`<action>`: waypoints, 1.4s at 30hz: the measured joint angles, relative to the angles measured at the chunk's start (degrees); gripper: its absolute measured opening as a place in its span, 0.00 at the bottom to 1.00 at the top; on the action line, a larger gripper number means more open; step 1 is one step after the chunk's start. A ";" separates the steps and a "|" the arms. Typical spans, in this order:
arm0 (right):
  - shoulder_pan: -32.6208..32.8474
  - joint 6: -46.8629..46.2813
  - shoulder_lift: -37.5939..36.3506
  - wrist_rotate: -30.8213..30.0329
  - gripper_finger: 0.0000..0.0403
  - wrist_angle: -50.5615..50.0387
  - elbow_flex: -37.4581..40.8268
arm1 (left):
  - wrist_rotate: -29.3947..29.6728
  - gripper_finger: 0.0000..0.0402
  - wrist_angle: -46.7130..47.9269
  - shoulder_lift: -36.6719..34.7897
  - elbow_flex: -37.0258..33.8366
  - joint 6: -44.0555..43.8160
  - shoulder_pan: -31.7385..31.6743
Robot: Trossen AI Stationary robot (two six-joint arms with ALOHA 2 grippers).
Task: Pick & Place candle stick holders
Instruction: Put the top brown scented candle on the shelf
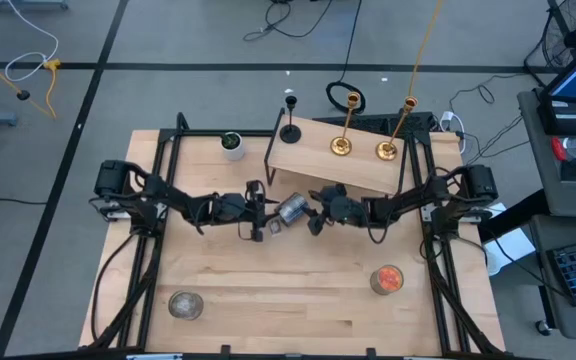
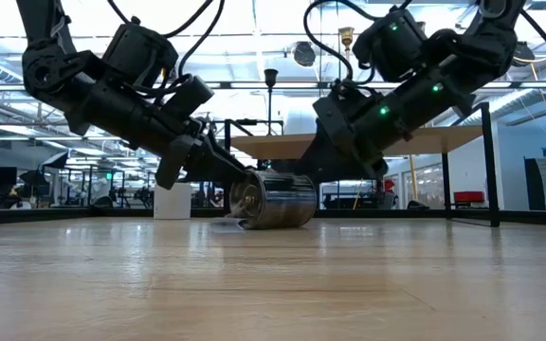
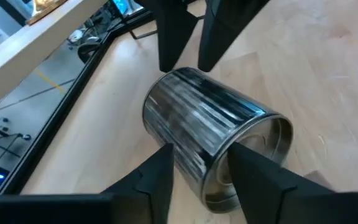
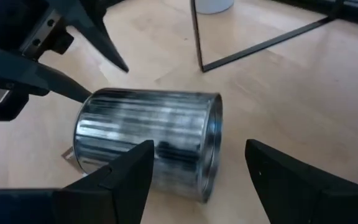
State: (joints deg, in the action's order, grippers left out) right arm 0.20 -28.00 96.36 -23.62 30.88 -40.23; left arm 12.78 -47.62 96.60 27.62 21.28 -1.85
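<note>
- We read the wooden tabletop [image 1: 298, 300] as the pick-up area and the raised wooden shelf [image 1: 313, 160] at its far side as the likely drop-off; that is our judgement from how things lie.
- Three holders already stand on or at the shelf: two brass holders [image 1: 341, 147] [image 1: 387, 151] with tall thin stems, and the slim black holder [image 1: 290, 132] at the shelf's left corner.
- We count the job as about half done, with three cups left on the tabletop.
- The silvery cup [image 1: 293, 209] lies tipped on its side in the middle, between both arms.
- The left gripper [image 1: 268, 222] has its jaws spread, one finger [image 3: 157, 180] beside the cup and one at its open end, not visibly squeezing.
- The right gripper [image 1: 313, 222] faces it from the other side, jaws spread wide about the cup's other end, which shows best in the right wrist view.
- A second silvery cup [image 1: 185, 304] waits near the front left, well apart from the arms.
- The orange-red cup [image 1: 387, 279] waits at the front right.
- The small white cup [image 1: 232, 145] at the back left is no holder; we leave it.
</note>
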 joint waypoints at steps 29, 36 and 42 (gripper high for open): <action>-2.39 1.62 0.35 20.79 0.62 0.79 0.07 | -8.38 0.29 -0.08 -0.02 -0.09 -0.06 -4.02; -2.41 1.63 0.39 20.96 0.62 1.14 0.07 | -13.00 0.29 -2.30 -0.02 -0.05 4.92 -3.29; -2.50 1.50 0.50 25.32 0.62 2.82 0.15 | -13.84 0.22 -5.29 -0.11 1.77 8.62 -1.75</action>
State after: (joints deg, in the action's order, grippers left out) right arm -2.30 -26.50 96.86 1.70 33.70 -40.07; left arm -1.06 -52.91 96.49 29.39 29.90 -3.60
